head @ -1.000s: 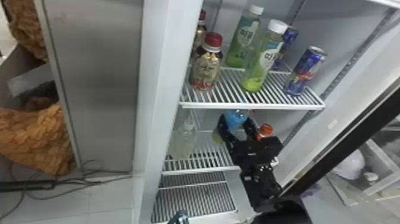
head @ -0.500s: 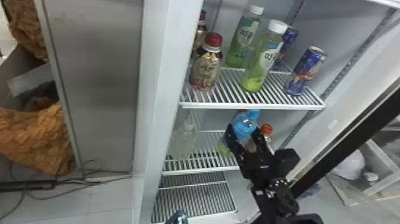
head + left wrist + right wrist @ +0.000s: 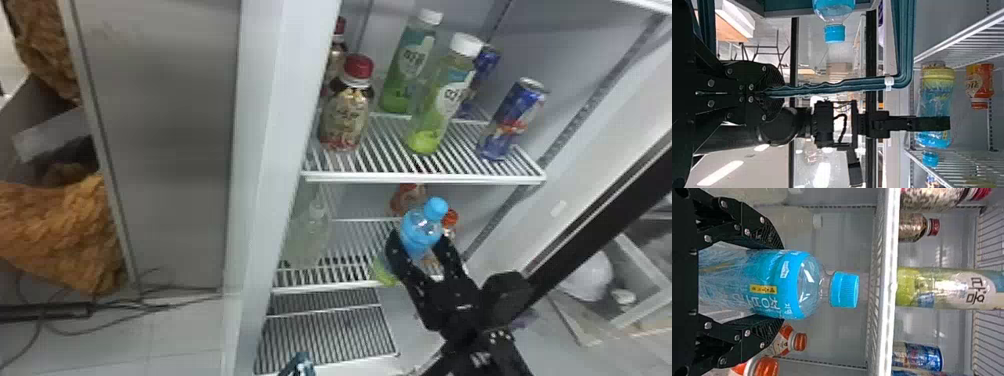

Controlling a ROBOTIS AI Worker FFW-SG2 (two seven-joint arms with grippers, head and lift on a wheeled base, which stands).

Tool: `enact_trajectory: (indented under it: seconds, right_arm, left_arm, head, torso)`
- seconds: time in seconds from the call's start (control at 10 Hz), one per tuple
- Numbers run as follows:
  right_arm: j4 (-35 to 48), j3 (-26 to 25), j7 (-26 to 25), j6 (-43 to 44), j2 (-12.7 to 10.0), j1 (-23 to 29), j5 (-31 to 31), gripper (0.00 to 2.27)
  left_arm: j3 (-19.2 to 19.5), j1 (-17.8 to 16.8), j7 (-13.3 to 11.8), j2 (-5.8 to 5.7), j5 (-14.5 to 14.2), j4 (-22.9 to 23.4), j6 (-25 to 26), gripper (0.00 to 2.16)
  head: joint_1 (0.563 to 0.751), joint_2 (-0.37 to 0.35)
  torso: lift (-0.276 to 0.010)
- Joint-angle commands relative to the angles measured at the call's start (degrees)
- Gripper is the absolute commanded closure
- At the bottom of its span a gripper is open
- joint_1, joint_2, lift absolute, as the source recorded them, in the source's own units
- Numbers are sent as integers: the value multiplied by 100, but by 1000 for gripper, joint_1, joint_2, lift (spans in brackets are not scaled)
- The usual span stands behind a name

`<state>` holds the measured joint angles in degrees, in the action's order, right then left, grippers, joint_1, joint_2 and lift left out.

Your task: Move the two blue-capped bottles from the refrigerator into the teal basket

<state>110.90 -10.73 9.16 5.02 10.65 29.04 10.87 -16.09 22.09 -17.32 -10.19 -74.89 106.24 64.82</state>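
Gripping one blue-capped bottle (image 3: 421, 232) around its sides at four o'clock (head view), our right claw (image 3: 779, 283) leaves its neck free, probably for level carrying; our left claw (image 3: 777, 92) clasps the teal basket (image 3: 828, 87), steadying it, we judge, with another bottle (image 3: 834, 8) loaded.

Strip lights (image 3: 720, 172) glare white, and highlights streak the blue-capped bottle (image 3: 807, 276).

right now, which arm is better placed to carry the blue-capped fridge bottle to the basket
Right, I'd say: its gripper holds the bottle, while the left gripper holds the basket handle.
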Motion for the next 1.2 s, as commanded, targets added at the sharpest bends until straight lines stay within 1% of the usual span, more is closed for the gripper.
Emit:
enact_trajectory:
  seconds: [0.0,0.1,0.4,0.5,0.9,1.1]
  right_arm:
    - [504,-43,103,-249,-37,400,55,536]
    - [884,-104,174,-390,-81,667,73,536]
    - [1699,-254,411,-797,-142,1230,178,532]
    - [1980,-280,464,-966,-195,1441,240,532]
    - [2655,-324,885,-1866,-160,1989,302,533]
    - [2923,-342,1158,-2499,-160,2270,583,535]
  left_arm:
    - [1,-2,0,0,0,0,0,1138]
    - [9,13,0,0,0,0,-14,1136]
    - [9,13,0,0,0,0,-14,1136]
    - [18,13,0,0,9,0,0,1136]
    - [45,41,-9,9,18,0,-14,1136]
    - [45,41,-17,0,27,0,0,1136]
  head:
    - [695,-350]
    - [695,-350]
    - [695,-350]
    - [695,-350]
    - [695,-350]
    - [695,-350]
  torso:
    - [-141]
    - [-141]
    - [-141]
    - [-141]
    - [-141]
    - [-141]
